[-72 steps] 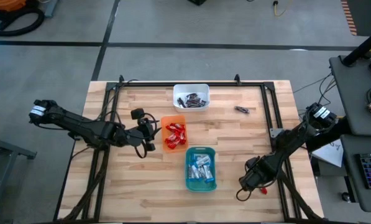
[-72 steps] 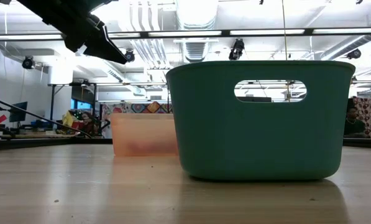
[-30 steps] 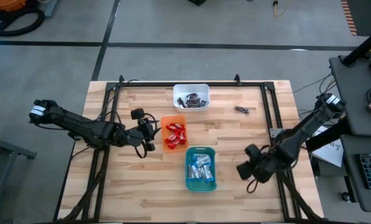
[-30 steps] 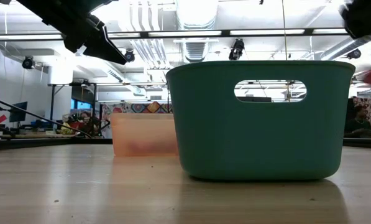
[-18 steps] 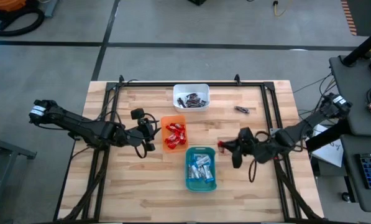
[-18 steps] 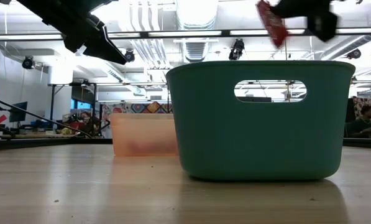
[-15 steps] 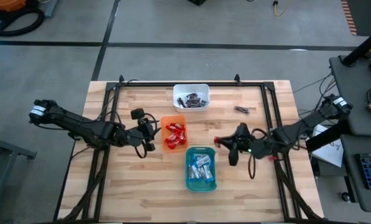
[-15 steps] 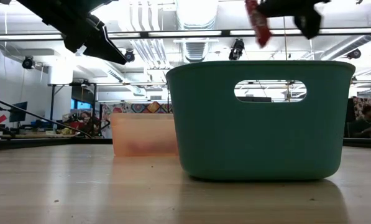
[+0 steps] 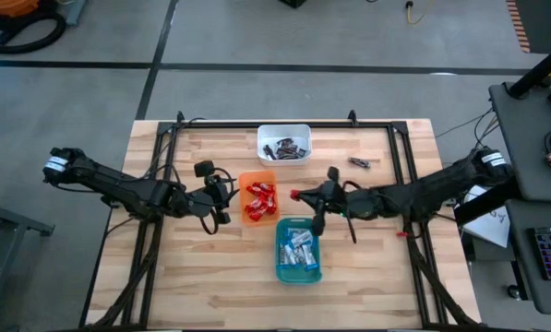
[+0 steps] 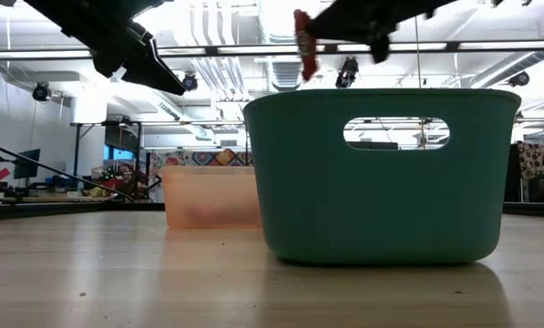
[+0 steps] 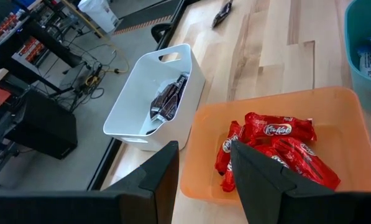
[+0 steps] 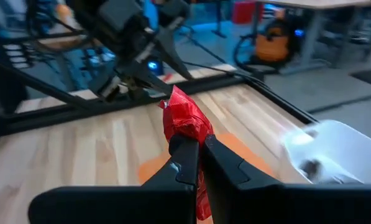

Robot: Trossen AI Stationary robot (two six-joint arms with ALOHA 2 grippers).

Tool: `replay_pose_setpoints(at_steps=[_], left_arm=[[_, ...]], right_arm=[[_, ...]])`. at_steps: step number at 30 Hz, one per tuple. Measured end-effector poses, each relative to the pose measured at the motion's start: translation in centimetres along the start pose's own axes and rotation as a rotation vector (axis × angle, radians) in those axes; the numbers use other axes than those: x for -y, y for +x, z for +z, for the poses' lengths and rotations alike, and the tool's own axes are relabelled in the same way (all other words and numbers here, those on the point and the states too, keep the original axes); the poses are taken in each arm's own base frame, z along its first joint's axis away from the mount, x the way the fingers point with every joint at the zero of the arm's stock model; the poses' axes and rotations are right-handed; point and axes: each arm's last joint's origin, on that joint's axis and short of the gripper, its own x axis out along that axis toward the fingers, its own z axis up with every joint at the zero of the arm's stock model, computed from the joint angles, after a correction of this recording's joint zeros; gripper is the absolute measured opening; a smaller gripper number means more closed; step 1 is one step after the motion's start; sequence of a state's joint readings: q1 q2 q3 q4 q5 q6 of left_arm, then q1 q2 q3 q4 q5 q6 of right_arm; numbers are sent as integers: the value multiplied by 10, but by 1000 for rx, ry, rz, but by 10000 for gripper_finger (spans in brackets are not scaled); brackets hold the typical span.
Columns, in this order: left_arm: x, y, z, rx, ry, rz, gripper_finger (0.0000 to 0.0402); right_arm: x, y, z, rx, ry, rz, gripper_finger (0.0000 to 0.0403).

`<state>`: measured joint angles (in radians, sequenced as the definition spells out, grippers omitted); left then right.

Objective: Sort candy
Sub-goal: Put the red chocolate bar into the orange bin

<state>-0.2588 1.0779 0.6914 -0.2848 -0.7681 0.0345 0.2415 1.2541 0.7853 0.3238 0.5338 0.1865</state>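
Right tool point(image 9: 303, 196), now carried leftward beside the orange tray point(image 9: 245, 175), pinching a red candy point(image 12: 186, 126).

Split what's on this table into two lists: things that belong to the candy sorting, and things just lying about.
Part of the job:
- red candy pinched in the right gripper
- red candies in the orange tray
- dark candies in the white tray
- blue-and-white candies in the teal tray
- loose dark candy on the table
- left gripper, open beside the orange tray

Lying about:
- black cables along the table frame
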Motion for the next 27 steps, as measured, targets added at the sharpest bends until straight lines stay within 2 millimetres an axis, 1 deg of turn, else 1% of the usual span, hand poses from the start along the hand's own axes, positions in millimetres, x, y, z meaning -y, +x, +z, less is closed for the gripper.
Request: replay_pose_setpoints(at_steps=[5,10,15,18,22,27], left_arm=[[0,0,0,-2,-13,0,129],[0,0,-2,-16,-17,0,129],[0,0,-5,-42,-20,0,129],[0,0,-6,-46,-30,0,129],[0,0,-6,-47,-32,0,129],[0,0,-6,-53,-27,0,129]], right_arm=[[8,28,-4,42,-20,99,9],[19,52,-18,43,-19,89,9],[27,72,-31,40,-16,56,9],[27,84,-37,18,-22,45,9],[22,101,-44,-4,-49,43,9],[15,121,-48,-19,-37,41,13]])
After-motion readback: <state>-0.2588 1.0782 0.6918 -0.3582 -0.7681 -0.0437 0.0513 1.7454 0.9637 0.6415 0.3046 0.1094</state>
